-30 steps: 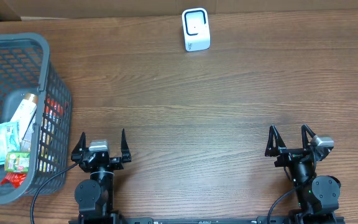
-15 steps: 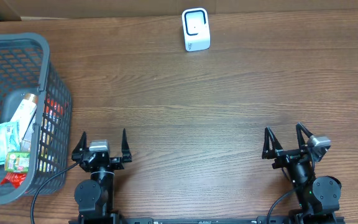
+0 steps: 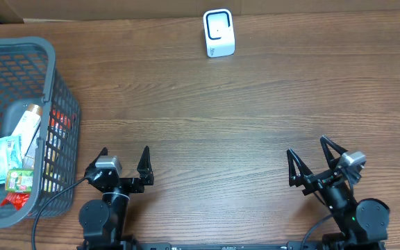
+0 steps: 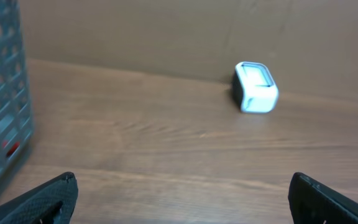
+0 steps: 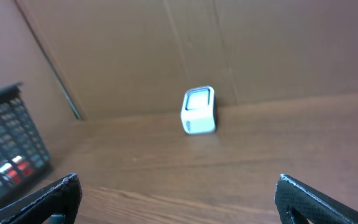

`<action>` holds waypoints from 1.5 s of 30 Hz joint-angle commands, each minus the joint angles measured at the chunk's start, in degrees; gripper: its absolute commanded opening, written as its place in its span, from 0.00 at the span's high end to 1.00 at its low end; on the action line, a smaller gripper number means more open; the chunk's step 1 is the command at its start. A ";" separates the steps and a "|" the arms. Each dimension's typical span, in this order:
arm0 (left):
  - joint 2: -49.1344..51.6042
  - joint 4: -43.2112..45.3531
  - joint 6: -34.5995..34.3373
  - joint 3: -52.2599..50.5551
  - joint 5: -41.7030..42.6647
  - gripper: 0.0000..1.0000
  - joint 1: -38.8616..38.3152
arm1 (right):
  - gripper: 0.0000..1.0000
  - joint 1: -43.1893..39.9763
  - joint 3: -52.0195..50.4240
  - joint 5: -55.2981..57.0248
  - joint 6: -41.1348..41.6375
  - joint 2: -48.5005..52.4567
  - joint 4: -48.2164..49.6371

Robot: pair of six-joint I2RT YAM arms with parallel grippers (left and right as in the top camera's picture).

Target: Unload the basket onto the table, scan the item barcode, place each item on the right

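Since the items to be scanned all lie in the grey basket (image 3: 62,97) at the table's left edge, the left gripper (image 3: 123,154) is the nearer one, with the basket wall just to its left. A pale tube (image 3: 25,125) lies inside, long axis running roughly away from the robot, beside a green packet (image 3: 4,154). The scanner (image 3: 219,32) stands well apart at the far edge. Left jaws spread wide, holding nothing; right gripper (image 3: 307,147) likewise wide and empty.

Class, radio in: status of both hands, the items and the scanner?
Left hand open, empty. Right hand open, empty. Items in basket, untouched. Nothing blocking scanner.
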 commanded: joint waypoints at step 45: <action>58.53 -52.22 1.90 75.34 16.22 0.00 0.31 | 0.00 0.31 66.34 -10.27 -6.34 53.66 -58.38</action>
